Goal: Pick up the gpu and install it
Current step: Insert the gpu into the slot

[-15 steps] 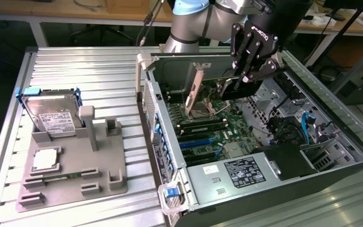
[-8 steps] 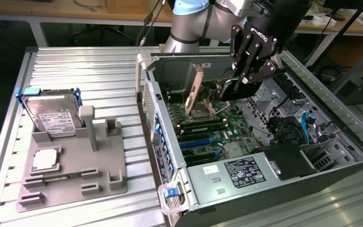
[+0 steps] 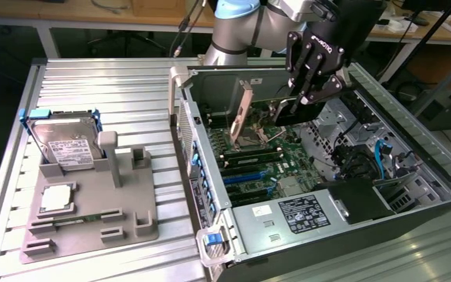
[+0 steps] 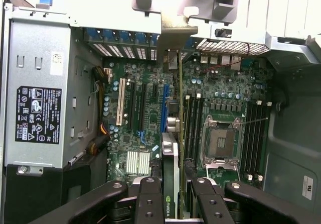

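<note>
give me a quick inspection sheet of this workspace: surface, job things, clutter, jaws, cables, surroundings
surface: ribbed metal table carrying a grey parts tray and an open computer case
job's things: gpu held edge-on over the motherboard, inside the case; its bracket end points toward the rear slot openings
clutter: hard drive standing in the tray, cpu chip lying flat in the tray
grippers: gripper, jaws closed on the gpu
cables: blue cable and dark wiring in the case's drive bay area; black cable behind the arm
surroundings: wooden benches behind, chair base under one
</note>
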`<state>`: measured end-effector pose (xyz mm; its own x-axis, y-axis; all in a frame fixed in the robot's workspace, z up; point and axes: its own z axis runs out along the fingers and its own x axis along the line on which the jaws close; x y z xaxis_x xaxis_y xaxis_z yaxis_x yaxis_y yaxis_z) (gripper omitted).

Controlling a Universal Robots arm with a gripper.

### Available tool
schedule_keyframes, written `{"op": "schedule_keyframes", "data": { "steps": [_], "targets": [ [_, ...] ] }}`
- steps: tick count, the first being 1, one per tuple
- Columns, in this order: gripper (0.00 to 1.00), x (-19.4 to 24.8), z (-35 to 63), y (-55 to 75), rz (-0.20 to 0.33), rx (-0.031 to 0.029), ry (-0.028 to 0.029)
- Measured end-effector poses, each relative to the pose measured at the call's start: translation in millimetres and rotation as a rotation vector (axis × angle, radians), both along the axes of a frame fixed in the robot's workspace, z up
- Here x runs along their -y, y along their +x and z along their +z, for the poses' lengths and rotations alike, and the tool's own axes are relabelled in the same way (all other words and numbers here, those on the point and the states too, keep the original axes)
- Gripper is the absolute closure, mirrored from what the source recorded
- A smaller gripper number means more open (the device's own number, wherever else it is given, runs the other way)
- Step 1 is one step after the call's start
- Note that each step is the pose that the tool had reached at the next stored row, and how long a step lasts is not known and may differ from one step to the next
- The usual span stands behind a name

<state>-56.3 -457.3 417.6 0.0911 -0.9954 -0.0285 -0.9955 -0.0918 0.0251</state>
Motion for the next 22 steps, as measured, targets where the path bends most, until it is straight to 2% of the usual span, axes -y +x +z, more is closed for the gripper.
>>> {"op": "schedule_keyframes", "data": {
  "steps": [2,6,13,22],
  "targets": [
    [0.73,0.0,-2.6,-0.7,0.0,0.0081,0.0002],
    [0.73,0.0,-8.7,-0.9,-0.013,0.009,0.0],
    [0.73,0.0,-20.4,-0.9,-0.097,0.0091,-0.0004],
    [0.73,0.2,-36.8,-4.4,-0.1,0.0114,-0.0003]
  ]
}}
